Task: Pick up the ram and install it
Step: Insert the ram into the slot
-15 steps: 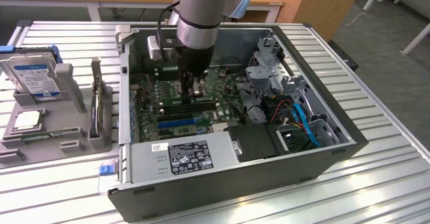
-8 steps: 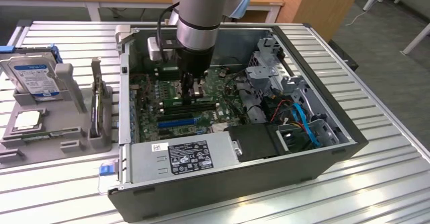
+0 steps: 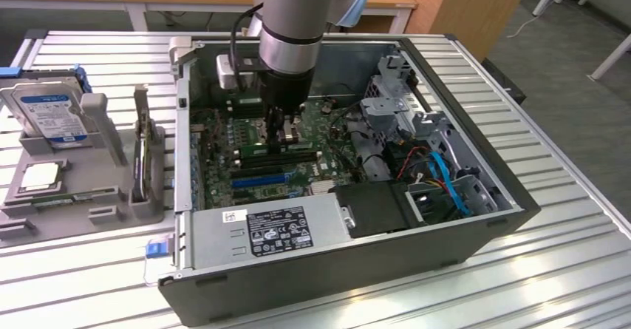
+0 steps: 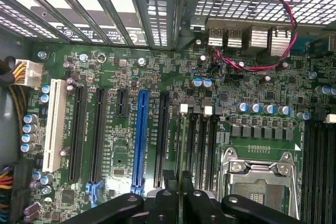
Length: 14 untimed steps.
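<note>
While set down inside the computer case [image 3: 326,277], gripper [image 4: 180,176]: fingers [image 4: 168,184] clamped on the ram [image 4: 181,142], edge-on over the motherboard [image 4: 119,157] slots [image 4: 202,145].

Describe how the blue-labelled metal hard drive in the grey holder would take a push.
The blue-labelled metal hard drive is probably rigid and heavy for its size. Standing in its grey holder, it might tip if shoved high.

ram [image 4: 181,140] | thin green stick, edge-on, upright | gripped by tool [image 4: 179,182] | over motherboard [image 4: 119,157] slots
</note>
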### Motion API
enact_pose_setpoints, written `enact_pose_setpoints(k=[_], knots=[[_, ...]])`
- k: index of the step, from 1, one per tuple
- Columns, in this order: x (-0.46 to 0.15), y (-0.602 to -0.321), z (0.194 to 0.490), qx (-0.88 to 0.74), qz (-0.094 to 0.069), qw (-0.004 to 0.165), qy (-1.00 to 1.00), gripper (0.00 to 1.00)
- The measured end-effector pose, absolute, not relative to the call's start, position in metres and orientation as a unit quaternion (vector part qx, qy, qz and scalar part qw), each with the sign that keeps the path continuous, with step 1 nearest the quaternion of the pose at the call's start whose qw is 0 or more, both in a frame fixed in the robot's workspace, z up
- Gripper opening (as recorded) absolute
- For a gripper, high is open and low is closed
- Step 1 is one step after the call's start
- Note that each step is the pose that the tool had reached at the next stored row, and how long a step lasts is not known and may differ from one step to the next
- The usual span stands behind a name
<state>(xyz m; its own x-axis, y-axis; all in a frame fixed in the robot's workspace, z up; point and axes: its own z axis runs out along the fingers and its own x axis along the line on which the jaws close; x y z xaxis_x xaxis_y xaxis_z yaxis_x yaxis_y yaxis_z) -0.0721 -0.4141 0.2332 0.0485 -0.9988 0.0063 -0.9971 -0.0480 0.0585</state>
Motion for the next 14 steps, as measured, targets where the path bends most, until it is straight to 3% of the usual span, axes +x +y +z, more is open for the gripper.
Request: enact_pose_setpoints(k=[14], knots=[[-0.072,-0.4141,0.2267,0.724,-0.018,0.023,-0.69,0.14]])
